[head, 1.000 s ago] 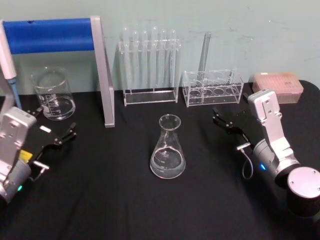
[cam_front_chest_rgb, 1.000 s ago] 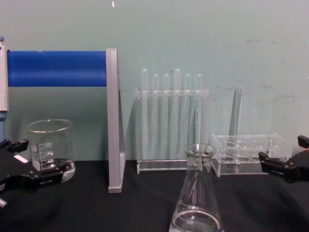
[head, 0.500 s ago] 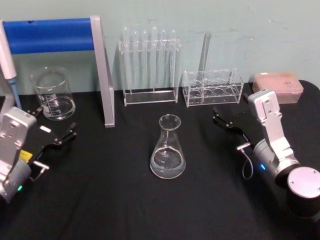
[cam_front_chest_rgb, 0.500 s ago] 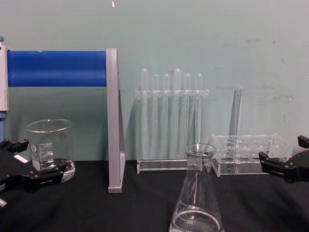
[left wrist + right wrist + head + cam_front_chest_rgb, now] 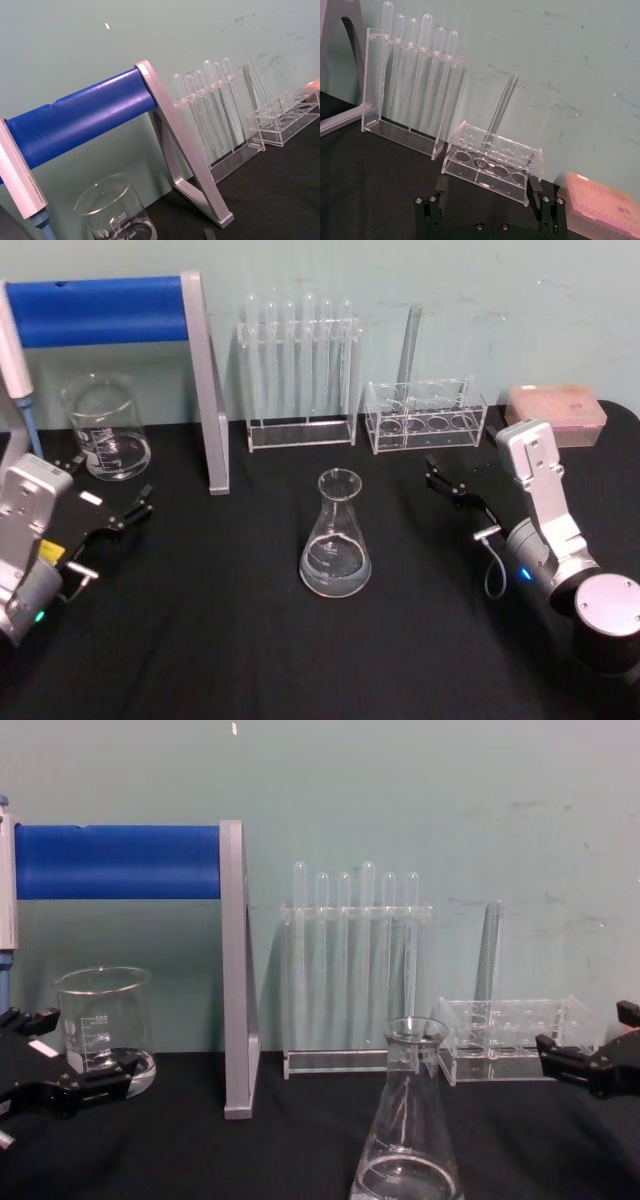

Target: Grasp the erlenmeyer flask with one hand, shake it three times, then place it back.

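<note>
Head view: erlenmeyer flask (image 5: pixel 336 537) upright mid-desk (image 5: pixel 230 640), well apart from both grippers. Left gripper (image 5: pixel 108 492) near left edge, jaws spread wide, empty, just in front of beaker (image 5: pixel 105 428). Right gripper (image 5: pixel 462 483) near right edge, jaws spread, empty, in front of low rack (image 5: pixel 425 415). Tall test-tube rack (image 5: pixel 299 373) along back edge; blue-barred stand (image 5: pixel 130 340) at back left corner.

Chest view: flask neck and body at bottom centre, unheld. Left gripper (image 5: pixel 45 1060) at left edge, jaws apart, empty; right gripper (image 5: pixel 595 1050) at right edge, empty.

Left wrist view: beaker, stand, racks.

Right wrist view: jaws parted, nothing between; racks and pink box (image 5: pixel 600 202) beyond.
</note>
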{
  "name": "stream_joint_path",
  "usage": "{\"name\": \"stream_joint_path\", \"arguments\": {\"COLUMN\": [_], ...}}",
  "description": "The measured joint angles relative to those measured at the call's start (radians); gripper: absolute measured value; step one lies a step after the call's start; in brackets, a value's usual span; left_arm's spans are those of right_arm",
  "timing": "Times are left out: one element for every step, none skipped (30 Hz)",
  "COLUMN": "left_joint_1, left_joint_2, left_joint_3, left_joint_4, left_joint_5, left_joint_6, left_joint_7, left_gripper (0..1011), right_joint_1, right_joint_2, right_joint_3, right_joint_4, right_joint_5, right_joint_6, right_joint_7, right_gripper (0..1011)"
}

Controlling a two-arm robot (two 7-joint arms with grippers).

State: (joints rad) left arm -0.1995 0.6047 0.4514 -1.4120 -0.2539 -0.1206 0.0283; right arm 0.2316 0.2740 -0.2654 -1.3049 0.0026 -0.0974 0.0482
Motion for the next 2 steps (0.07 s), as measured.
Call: {"name": "stream_joint_path", "arguments": {"left_joint_1": [0.000,0.000], "left_joint_2": [0.000,0.000], "left_joint_3": [0.000,0.000], "left_joint_4": [0.000,0.000], "left_joint_5": [0.000,0.000], "left_joint_6": [0.000,0.000], "left_joint_7": [0.000,0.000], "left_gripper": [1001,1001], "right_joint_1": [0.000,0.000], "right_joint_2": [0.000,0.000], "right_joint_3": [0.000,0.000], "right_joint_4": [0.000,0.000], "right_joint_5": [0.000,0.000], "right_joint_6": [0.000,0.000], "right_joint_7": [0.000,0.000], "right_gripper": [1003,1003]}}
